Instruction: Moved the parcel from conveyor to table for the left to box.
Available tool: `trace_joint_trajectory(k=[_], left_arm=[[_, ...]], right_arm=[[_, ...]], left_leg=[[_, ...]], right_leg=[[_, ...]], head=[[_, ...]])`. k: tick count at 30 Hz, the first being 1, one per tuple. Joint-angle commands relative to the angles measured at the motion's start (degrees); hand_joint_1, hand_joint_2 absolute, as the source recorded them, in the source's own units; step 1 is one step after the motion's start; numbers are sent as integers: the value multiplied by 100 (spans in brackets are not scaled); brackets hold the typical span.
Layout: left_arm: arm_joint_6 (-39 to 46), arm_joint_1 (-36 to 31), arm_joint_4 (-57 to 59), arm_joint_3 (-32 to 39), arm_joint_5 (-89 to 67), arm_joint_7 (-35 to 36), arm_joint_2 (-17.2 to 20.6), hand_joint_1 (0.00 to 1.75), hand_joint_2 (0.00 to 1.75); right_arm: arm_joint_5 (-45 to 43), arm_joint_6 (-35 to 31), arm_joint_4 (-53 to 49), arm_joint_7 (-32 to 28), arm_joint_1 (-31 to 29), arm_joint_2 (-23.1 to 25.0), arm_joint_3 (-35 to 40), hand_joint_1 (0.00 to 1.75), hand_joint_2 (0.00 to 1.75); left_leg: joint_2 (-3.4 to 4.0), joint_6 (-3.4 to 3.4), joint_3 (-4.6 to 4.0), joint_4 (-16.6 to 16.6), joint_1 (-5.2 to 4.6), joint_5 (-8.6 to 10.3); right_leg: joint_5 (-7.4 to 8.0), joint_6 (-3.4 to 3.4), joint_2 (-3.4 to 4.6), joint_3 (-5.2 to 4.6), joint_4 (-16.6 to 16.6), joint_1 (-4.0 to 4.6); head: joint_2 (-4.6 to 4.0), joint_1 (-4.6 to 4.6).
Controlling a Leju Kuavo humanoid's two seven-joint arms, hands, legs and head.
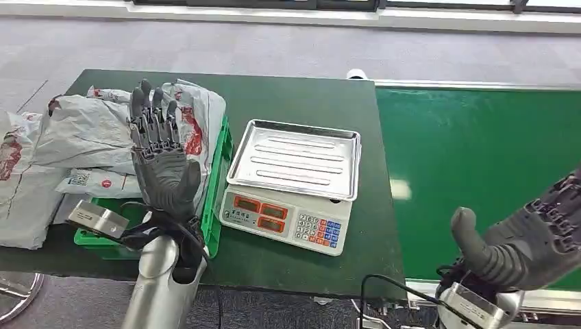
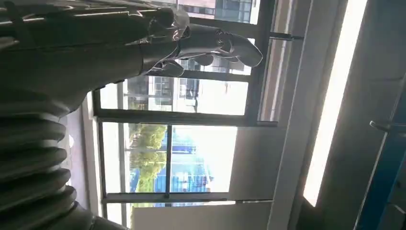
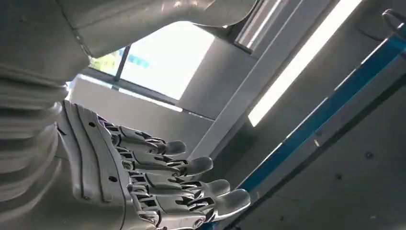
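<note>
I see my left robot hand [image 1: 161,154] raised, fingers straight and empty, grey parcels [image 1: 96,130] heaped in the green crate [image 1: 220,164] right behind it. My right robot hand [image 1: 531,240] hovers empty, fingers loosely spread, over the conveyor [image 1: 479,171]; its wrist view faces a ceiling light [image 3: 301,62].

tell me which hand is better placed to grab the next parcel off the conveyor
Right, probably. The right hand hangs open over the near edge of the green conveyor, though no parcel is on the belt in view. The left hand is raised, open, over the green crate of parcels, left of the scale.
</note>
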Motion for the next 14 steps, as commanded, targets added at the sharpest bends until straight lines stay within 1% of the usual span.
trace_joint_trajectory(k=[1, 7, 9, 11, 14], left_arm=[[61, 233, 17, -247, 11, 17, 70, 0, 175], [61, 233, 17, -247, 11, 17, 70, 0, 175], [281, 219, 10, -261, -85, 17, 62, 0, 175], [299, 216, -5, -268, -47, 17, 68, 0, 175], [330, 190, -6, -247, -26, 17, 59, 0, 175]], right_arm=[[62, 11, 452, 6, -277, 293, -439, 0, 175], [62, 11, 452, 6, -277, 293, -439, 0, 175], [53, 11, 463, 6, -277, 298, -413, 0, 175], [19, 11, 530, 6, -325, 297, -372, 0, 175], [-100, 11, 732, 212, -468, 169, -241, 0, 175]], left_leg=[[5, -9, 11, -10, 4, 0], [1, -9, 10, -9, 2, 1], [5, -16, 21, -21, 5, 3], [6, -15, 20, -18, 5, 2], [12, -15, 20, -21, 5, 4]], right_leg=[[3, 2, 6, 11, -11, 2], [1, 2, 3, 10, -10, 1], [6, 3, 7, 21, -23, 3], [5, 3, 8, 20, -20, 3], [9, 3, 14, 18, -23, 3]], head=[[0, 2], [0, 2], [0, 2], [-2, 2], [0, 2]])
